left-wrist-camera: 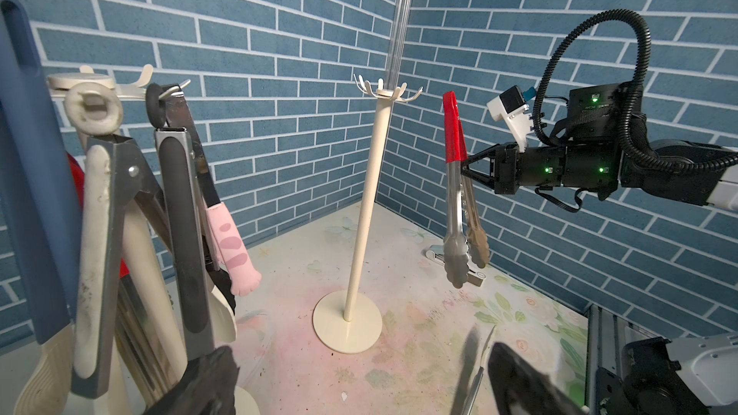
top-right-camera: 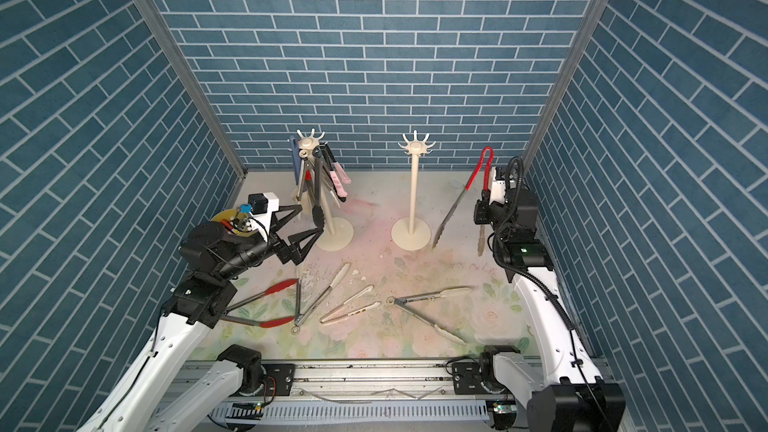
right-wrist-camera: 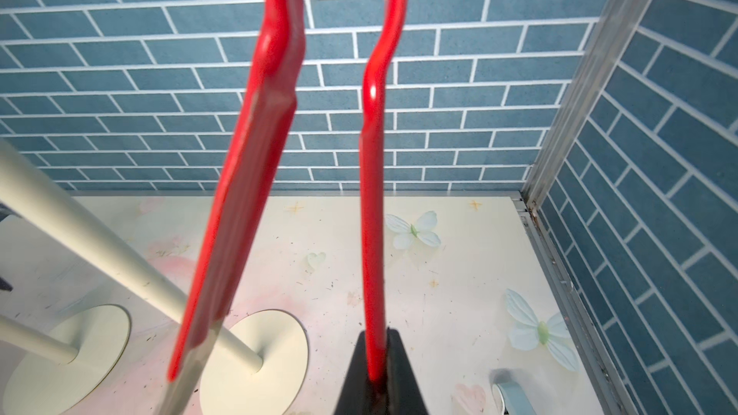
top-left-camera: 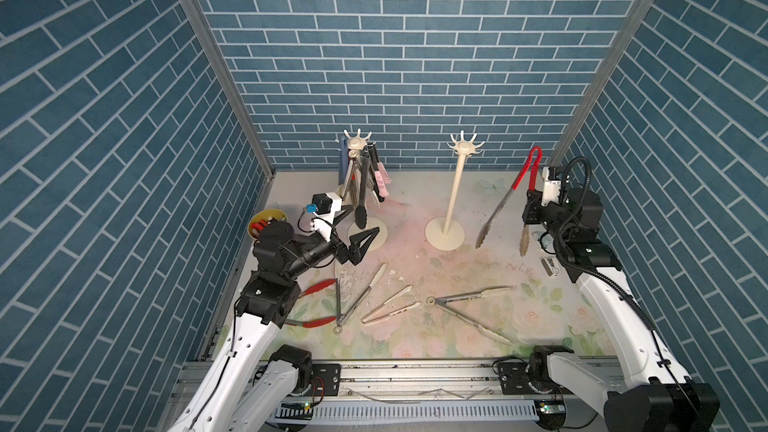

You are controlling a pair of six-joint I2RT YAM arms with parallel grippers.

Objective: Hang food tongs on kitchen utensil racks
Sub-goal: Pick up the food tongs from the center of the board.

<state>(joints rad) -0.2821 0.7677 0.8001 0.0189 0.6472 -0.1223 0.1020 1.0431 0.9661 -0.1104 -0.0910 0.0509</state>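
The red-handled tongs are up off the table at the right side, hanging with the red loop on top and the steel tips pointing down. The right gripper is clamped shut on just one arm of them, which the right wrist view shows plainly, while the other arm swings free. They hang near the empty rack but apart from it, its crown of hooks bare. The loaded rack to the left carries a crowd of tongs, among them a blue pair, a pink pair and a black-tipped pair. The left gripper is spread wide and holds nothing, with one finger close by that black tip. I cannot tell whether they touch. Four more tongs lie loose on the floral mat: a red-tipped pair partly under the left arm, a cream-tipped pair, a slim beige pair and a steel pair spread open. The mat is scuffed and flecked with white crumbs. Blue brick-patterned walls close in three sides, and a metal rail runs along the near edge. A yellow cup sits behind the left arm, mostly hidden in a top view. Only the left wrist view shows the held tongs' scalloped tips clear above the mat.
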